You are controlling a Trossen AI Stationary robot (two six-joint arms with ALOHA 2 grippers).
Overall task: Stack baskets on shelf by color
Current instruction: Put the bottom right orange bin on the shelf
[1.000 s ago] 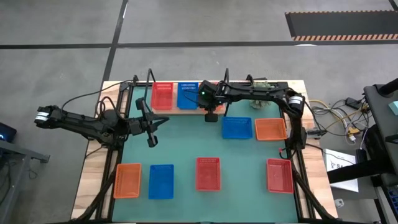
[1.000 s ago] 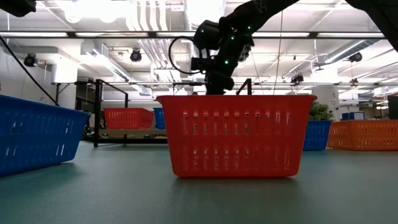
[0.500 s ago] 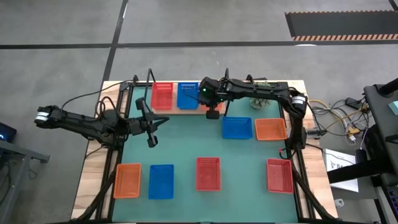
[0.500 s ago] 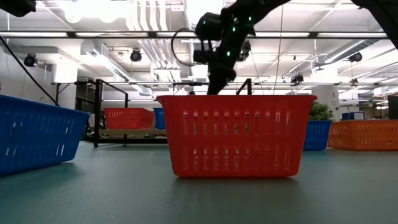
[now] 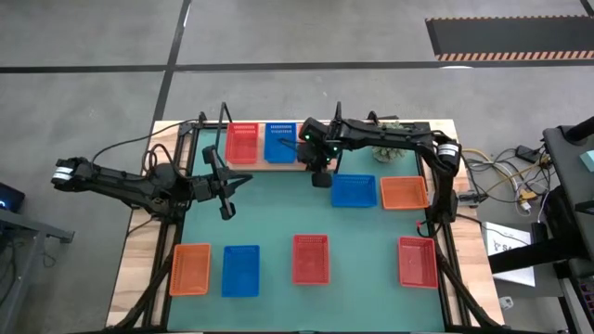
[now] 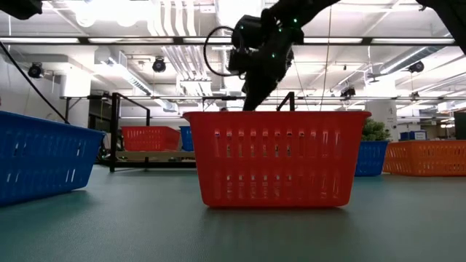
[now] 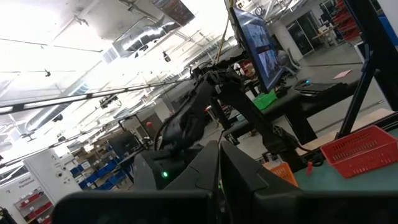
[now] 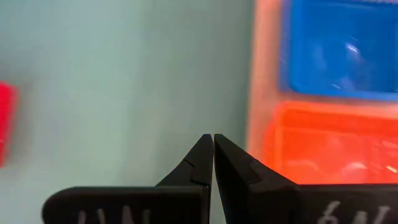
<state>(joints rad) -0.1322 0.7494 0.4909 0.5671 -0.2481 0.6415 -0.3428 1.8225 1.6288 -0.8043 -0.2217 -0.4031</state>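
The shelf [image 5: 263,165] stands along the table's far edge. On it, side by side, sit a red basket [image 5: 243,143], a blue basket [image 5: 280,142] and a second red basket [image 8: 311,146]. My right gripper [image 5: 321,181] hangs shut over the green table just in front of the shelf, near the second red basket, with nothing between its fingers [image 8: 213,140]. My left gripper [image 5: 239,183] waits shut at the table's left, raised and holding nothing. Several more baskets lie flat on the table: blue [image 5: 354,190], orange [image 5: 405,193], orange [image 5: 190,269], blue [image 5: 240,271], red [image 5: 311,259], red [image 5: 418,262].
The shelf's black upright frames [image 5: 223,121] rise at its ends. A small green plant [image 5: 385,153] stands at the far right behind my right arm. In the low view the near red basket [image 6: 275,156] fills the middle. Bare green table lies between the two rows of baskets.
My right gripper, still shut, has tipped at the wrist and drifted a little up and away from the shelf toward the table's near edge. No basket has moved.
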